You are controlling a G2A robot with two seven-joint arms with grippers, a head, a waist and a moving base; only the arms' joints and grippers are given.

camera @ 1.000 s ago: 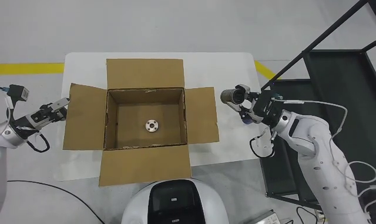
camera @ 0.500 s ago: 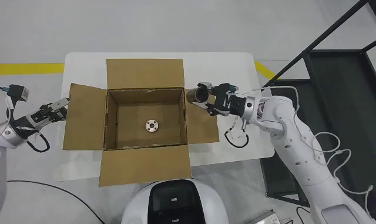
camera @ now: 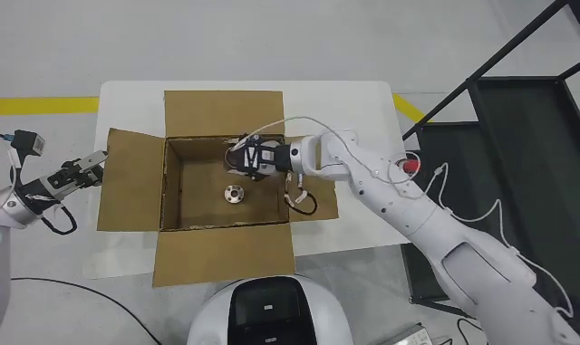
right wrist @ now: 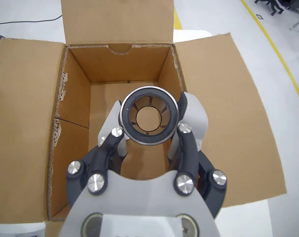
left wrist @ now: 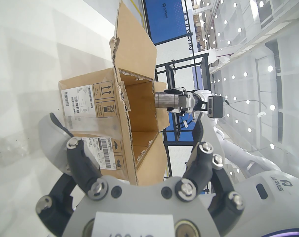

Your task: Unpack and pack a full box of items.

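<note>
Hovering over the open box, the right gripper clamps a metal sleeve, likely for packing; the left gripper sits aside, jaws agape, empty.

Bright, even overhead light; soft shadows.

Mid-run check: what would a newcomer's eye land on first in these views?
First, the right tool, shut on a hollow grey metal cylinder and held over the open brown cardboard box. Next, a small round metal disc lying on the box floor. The left tool sits open beside the box's left flap.
</note>
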